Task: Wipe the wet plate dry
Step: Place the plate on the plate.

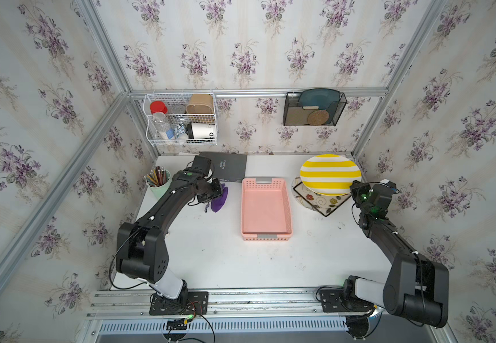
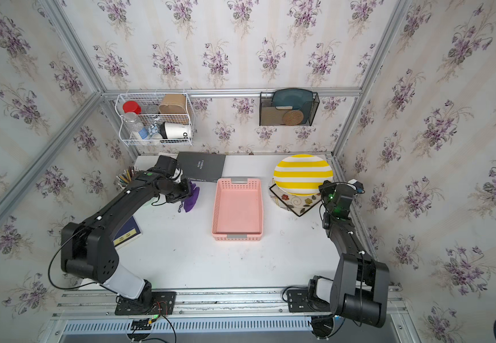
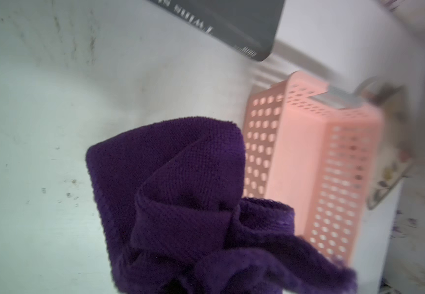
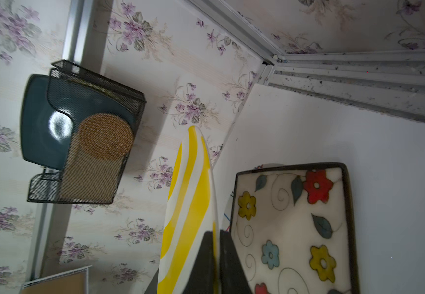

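My right gripper [image 4: 216, 238] is pinched tight on the rim of the striped plate [image 1: 330, 175], holding it tilted above the flowered plate [image 1: 321, 203] at the far right. My left gripper [image 1: 214, 193] is clamped on the bunched purple cloth [image 3: 181, 178], just left of the pink basket [image 1: 266, 236].

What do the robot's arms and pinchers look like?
Both the left arm and right arm are chunky black links, each with a pale grey sleeve near its base, small white clips, a green light and thin black cables. The right end effector has flat black wedge-shaped fingers.
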Tool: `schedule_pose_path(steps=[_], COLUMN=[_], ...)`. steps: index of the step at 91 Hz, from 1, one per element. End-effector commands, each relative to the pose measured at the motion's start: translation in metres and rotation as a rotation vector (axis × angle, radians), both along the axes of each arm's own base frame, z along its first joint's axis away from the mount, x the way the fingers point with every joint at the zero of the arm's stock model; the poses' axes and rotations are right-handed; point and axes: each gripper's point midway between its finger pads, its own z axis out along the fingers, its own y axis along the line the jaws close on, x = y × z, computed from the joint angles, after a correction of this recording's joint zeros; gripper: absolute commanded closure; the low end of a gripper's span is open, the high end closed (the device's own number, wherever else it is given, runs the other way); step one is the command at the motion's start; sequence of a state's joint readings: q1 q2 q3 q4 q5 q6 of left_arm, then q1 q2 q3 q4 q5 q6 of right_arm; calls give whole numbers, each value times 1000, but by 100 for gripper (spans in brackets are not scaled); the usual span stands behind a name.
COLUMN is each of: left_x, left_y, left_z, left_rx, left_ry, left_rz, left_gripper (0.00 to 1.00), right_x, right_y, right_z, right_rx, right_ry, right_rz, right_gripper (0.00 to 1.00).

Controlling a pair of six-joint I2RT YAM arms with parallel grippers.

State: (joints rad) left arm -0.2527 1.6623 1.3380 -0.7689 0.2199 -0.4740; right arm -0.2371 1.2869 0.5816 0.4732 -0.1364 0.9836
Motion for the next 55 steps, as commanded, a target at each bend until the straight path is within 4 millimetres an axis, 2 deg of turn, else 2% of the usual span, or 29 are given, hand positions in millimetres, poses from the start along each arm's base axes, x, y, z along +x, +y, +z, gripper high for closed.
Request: schedule_pose_path(steps=[1,6,9,21,25,30,32,35,37,41,55], left_x=[-2,3,5,9,8,6,6,4,4,1,-12], left_y=[5,-2,-6,-11,-12,-14,-14,-14,-14,-12,-3], left_z=[-40,-61,-71,-96,-100,-101,-100,-95,-90,-82,-29], left_rx=[76,64,60,75,68,58,55,52,50,52,57], left_ry=[89,127,148,173,180,180,175,159,143,116,-43], left_rz=[-65,-77,-82,-84,-83,-85,-86,-89,-89,-91,-101], left_gripper=[100,100,94,57,47,37,34,31,29,26,23], right_x=[9,10,10,3,1,0,-1,-3,-6,-11,-22], right_y=[0,2,3,3,5,6,6,4,3,-1,-4], right_z=[-5,-23,-32,-67,-75,-82,-83,-85,-87,-85,-54], right_rx=[-42,-34,-29,-39,-51,-68,-80,-103,-117,-152,-257], right_ry=[-50,-24,-10,61,82,115,132,162,191,224,201], right_rz=[24,42,48,55,65,85,88,90,87,79,85], right_gripper=[100,100,100,100,85,48,35,21,6,0,0])
